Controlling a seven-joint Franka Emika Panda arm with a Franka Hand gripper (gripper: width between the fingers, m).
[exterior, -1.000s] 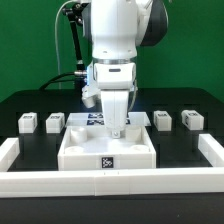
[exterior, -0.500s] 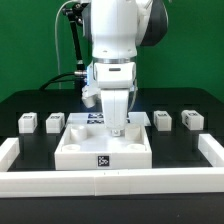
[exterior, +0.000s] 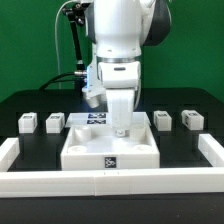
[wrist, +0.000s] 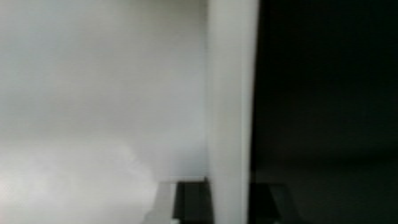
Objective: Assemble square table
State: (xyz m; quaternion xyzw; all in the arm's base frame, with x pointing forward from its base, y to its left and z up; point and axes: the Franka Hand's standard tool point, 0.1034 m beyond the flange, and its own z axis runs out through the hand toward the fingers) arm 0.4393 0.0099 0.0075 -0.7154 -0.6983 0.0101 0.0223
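The tabletop [exterior: 110, 150] has slid toward the exterior view's right, my gripper [exterior: 120, 128] clamped on its far rim. It lies flat just behind the front bar [exterior: 40, 180], tagged edge toward that bar, square with no long axis, and with the four legs [exterior: 28, 122] untouched I judge positioning underway.

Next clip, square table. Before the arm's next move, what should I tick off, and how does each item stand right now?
1. The tabletop lying flat, its tag facing the exterior camera: ok.
2. The fingers down at the tabletop's far part: ok.
3. Grip of the fingers on it: ok, though the wrist view is a close blur.
4. All four legs visible, apart from the tabletop: ok.
5. Tabletop flush against the front border bar: cannot tell.
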